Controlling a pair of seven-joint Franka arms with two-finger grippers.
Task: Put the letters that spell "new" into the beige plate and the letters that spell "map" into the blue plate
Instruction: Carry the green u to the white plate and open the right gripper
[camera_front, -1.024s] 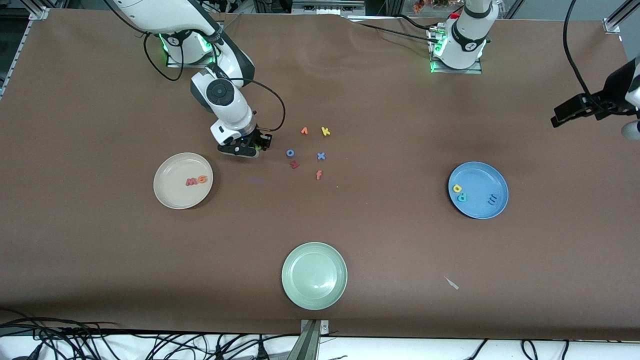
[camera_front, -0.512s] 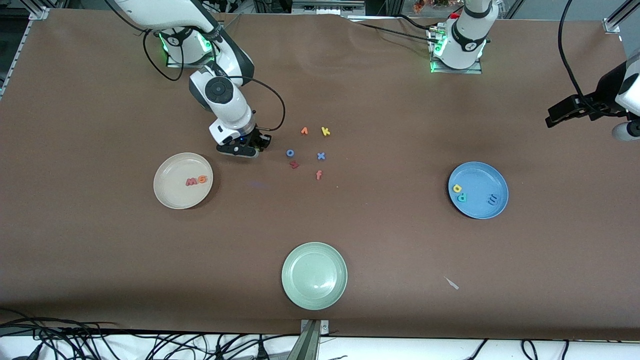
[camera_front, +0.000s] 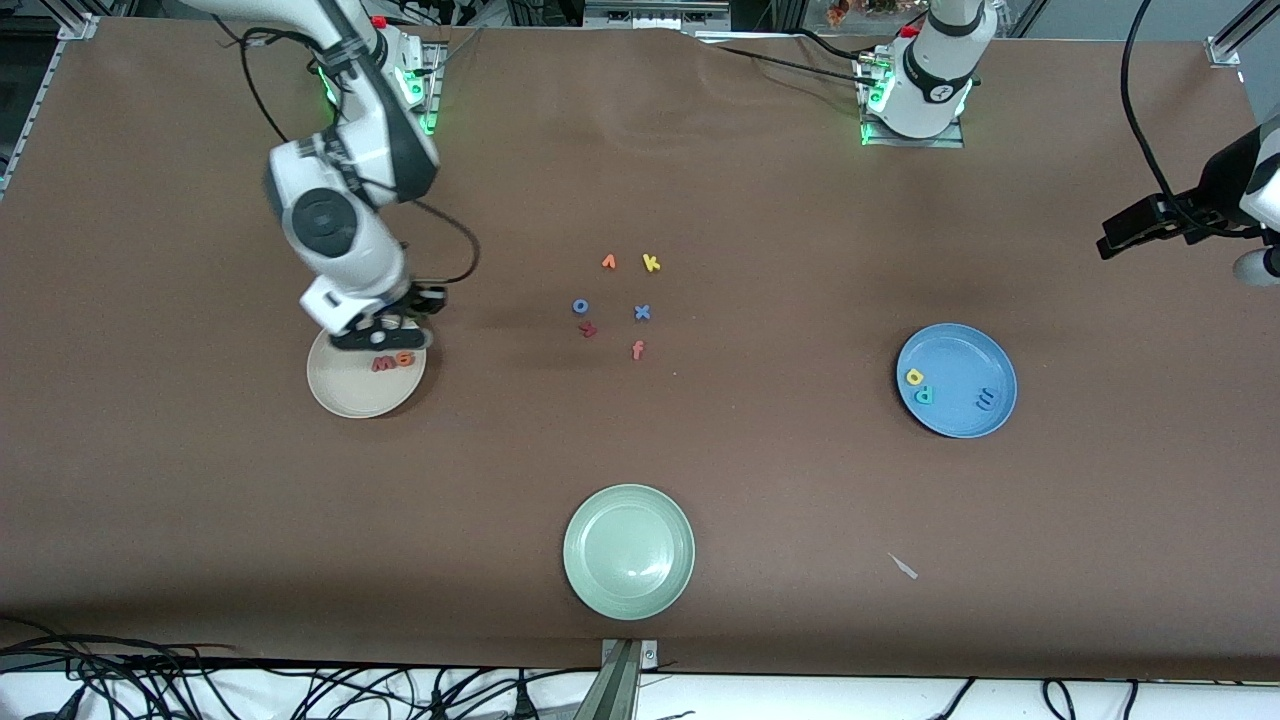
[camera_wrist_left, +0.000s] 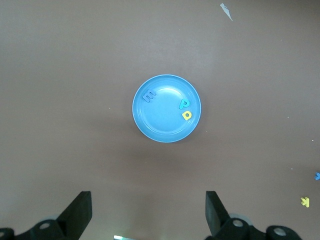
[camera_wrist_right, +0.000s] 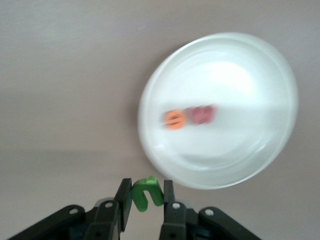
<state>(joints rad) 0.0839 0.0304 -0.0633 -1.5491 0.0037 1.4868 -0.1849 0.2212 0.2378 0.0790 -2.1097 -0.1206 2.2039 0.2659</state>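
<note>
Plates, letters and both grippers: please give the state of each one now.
Beige plate: holds the orange e and red w.
Blue plate: holds m, a, p.
Green plate: no letters.
Green n: held.
Right gripper: shut on the n, over the beige plate's rim.
Left gripper: open, waiting.

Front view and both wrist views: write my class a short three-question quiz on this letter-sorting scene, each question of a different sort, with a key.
1. True or false: the blue plate holds three letters.
2. What does the right gripper hold?
A. a yellow k
B. the green n
C. nothing
3. Fill in: the right gripper is over the rim of the ____ plate.

Key
1. True: the blue m, the yellow a and the teal p lie in it.
2. B: its fingers are shut on it.
3. Beige: the beige plate already holds the orange e and the pinkish-red w.

The left gripper waits open above the table.
</note>
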